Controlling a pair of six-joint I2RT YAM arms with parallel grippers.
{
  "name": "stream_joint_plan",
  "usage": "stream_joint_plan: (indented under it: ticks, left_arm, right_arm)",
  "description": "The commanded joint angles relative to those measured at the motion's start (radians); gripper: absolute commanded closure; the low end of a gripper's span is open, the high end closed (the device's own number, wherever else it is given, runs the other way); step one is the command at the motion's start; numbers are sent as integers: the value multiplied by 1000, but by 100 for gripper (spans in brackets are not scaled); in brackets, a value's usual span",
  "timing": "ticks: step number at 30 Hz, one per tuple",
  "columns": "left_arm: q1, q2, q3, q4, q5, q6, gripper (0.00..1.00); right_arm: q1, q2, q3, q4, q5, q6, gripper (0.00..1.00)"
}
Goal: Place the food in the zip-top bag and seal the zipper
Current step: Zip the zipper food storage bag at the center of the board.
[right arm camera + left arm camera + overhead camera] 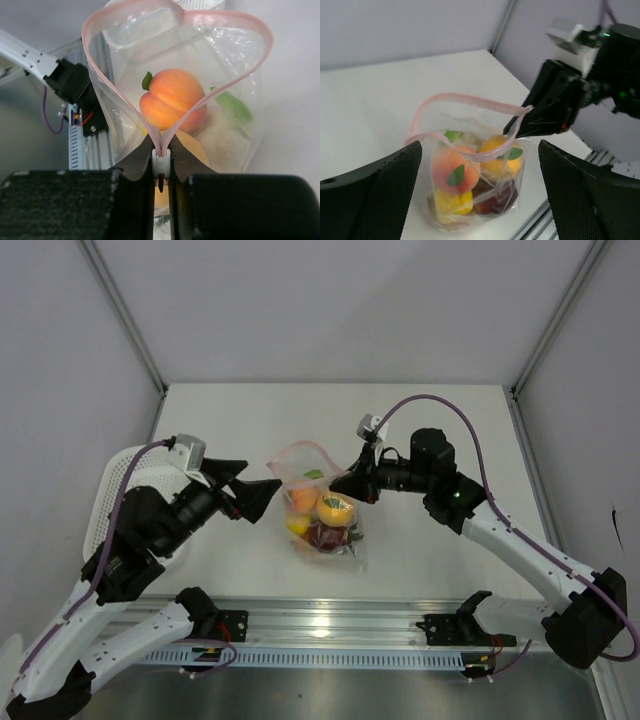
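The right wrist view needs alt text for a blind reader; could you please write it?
The right gripper pinches one end of the pink zipper, whose two sides spread upward into an open loop. Inside the clear zip-top bag sits an orange toy peach with a green leaf, other toy food blurred behind it.

Partly hidden under the left arm [160, 522] — white lattice basket [103, 502]. Masked by the right end effector [161, 156] in its own view: lower zip-top bag [227, 95] and much of the food [172, 99]. Cropped and blurred at the bottom edge — left end effector [480, 167] fingers [375, 200].
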Motion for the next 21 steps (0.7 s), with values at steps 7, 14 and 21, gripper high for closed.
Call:
stream_joint_plan:
  ticks: [7,14,21]
  left_arm:
    - [-4,211,164,148,629,601,0]
    - [34,387,254,27,926,849,0]
    - [166,496,384,-134,1038,983,1]
  right_arm:
    - [-3,83,202,-264,-206,-137,100]
    - [-3,80,222,-313,-243,-163,100]
    - [-3,93,245,-350,-278,-192,100]
